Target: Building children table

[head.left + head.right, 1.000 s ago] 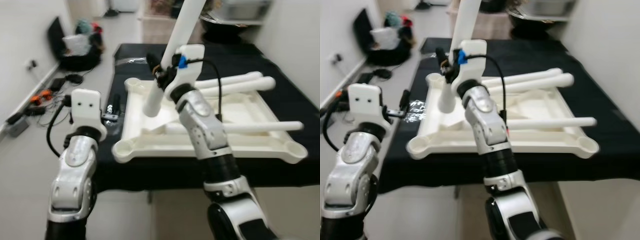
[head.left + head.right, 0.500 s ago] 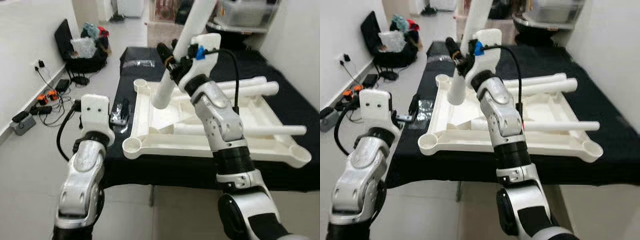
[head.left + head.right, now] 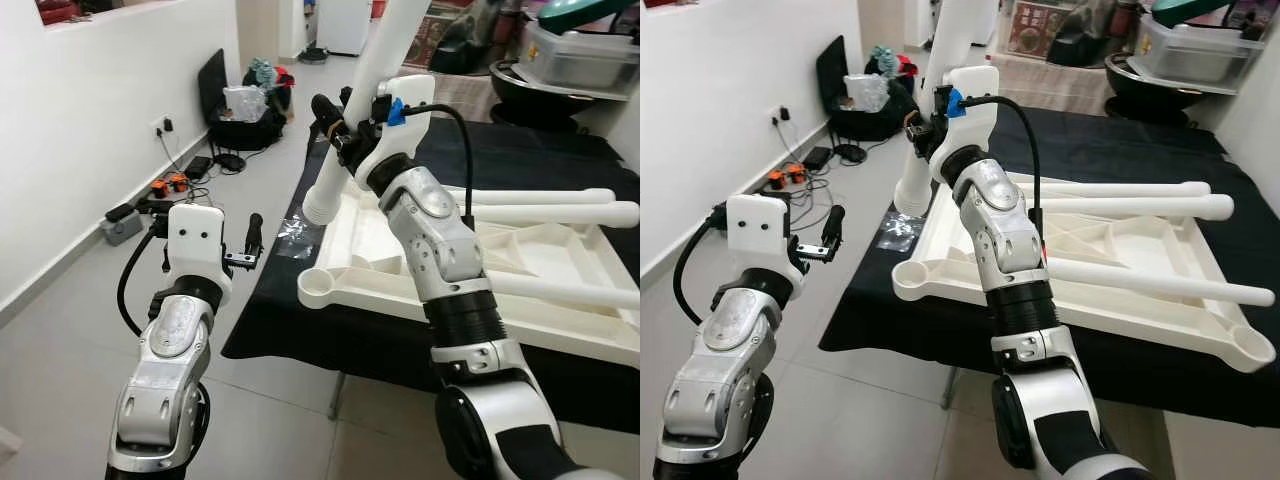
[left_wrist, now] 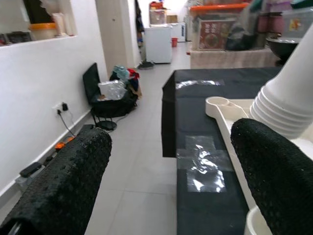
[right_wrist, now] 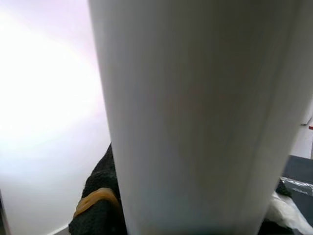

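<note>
Tabletop (image 3: 1120, 240), white and upside down, lies on my black-covered surface (image 3: 1110, 140) with three loose legs (image 3: 1130, 205) across it. My right gripper (image 3: 335, 125) has its fingers clenched on a fourth leg (image 3: 365, 95), tilted above the near-left corner. My left gripper (image 3: 252, 240) hovers beside the surface, fingers (image 4: 63, 186) spread wide, holding nothing.

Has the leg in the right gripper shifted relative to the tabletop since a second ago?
Yes. The white table leg now hangs past the upturned tabletop's left edge; earlier it stood over it.
</note>
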Robot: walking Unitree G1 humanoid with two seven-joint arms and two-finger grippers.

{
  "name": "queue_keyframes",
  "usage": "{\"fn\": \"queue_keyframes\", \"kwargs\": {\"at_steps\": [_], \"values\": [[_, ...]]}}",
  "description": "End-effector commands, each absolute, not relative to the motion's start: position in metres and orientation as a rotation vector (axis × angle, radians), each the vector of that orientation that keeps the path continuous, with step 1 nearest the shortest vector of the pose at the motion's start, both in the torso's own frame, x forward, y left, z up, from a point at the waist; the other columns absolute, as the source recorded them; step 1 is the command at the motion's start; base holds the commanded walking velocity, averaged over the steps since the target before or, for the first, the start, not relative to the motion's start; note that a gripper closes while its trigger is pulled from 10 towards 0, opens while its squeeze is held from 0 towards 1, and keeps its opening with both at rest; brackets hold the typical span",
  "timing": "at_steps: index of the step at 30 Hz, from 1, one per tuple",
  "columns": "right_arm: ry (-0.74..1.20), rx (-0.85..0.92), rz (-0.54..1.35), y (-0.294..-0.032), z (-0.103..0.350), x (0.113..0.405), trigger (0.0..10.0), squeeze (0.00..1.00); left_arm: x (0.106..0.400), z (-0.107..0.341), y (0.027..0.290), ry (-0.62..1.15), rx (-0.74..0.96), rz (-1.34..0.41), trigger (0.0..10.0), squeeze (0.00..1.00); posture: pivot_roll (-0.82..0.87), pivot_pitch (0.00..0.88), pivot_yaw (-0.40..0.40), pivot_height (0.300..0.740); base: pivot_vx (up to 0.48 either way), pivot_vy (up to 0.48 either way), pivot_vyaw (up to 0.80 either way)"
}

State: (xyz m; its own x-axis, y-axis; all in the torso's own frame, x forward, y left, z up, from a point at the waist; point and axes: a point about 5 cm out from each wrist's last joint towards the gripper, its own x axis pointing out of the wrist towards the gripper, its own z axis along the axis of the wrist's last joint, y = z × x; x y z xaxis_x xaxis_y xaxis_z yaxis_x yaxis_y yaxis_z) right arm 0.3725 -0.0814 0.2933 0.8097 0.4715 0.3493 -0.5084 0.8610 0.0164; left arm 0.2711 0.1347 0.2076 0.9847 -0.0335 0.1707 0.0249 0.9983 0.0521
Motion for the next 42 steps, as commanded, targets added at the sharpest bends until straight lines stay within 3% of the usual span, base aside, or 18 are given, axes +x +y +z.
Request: {"fn": "queue_keyframes", "kwargs": {"at_steps": [1,7,10,21,24,27,42], "values": [[-0.37,0.142,0.617,-0.078,0.303,0.372,10.0,0.0,0.268,0.202,0.133,-0.144,0.037,-0.055,10.0,0.0,-0.01,0.043,-0.072,0.74,0.0,0.0,0.0],[-0.366,0.09,0.745,-0.072,0.304,0.374,10.0,0.0,0.256,0.189,0.126,-0.097,0.018,-0.192,10.0,0.0,0.0,0.055,-0.079,0.74,0.0,0.0,0.0],[-0.323,0.069,0.92,-0.066,0.301,0.376,10.0,0.0,0.238,0.182,0.115,-0.068,-0.036,-0.347,10.0,0.0,0.01,0.09,-0.09,0.74,0.0,0.0,0.0],[-0.286,0.01,1.114,-0.056,0.292,0.374,10.0,0.0,0.224,0.181,0.107,-0.045,-0.065,-0.38,10.0,0.0,0.03,0.136,-0.099,0.74,0.0,0.0,0.0],[-0.207,-0.081,1.344,-0.053,0.282,0.37,10.0,0.0,0.212,0.178,0.106,-0.017,-0.074,-0.388,10.0,0.0,0.06,0.164,-0.096,0.74,0.0,0.0,0.0],[-0.178,-0.151,1.41,-0.053,0.278,0.369,10.0,0.0,0.208,0.18,0.105,-0.013,-0.079,-0.397,10.0,0.0,0.06,0.167,-0.094,0.74,0.0,0.0,0.0],[-0.167,-0.241,1.4,-0.051,0.278,0.377,10.0,0.0,0.2,0.185,0.106,-0.019,-0.062,-0.361,10.0,0.0,0.08,0.204,-0.095,0.74,0.0,0.0,0.0]]}}
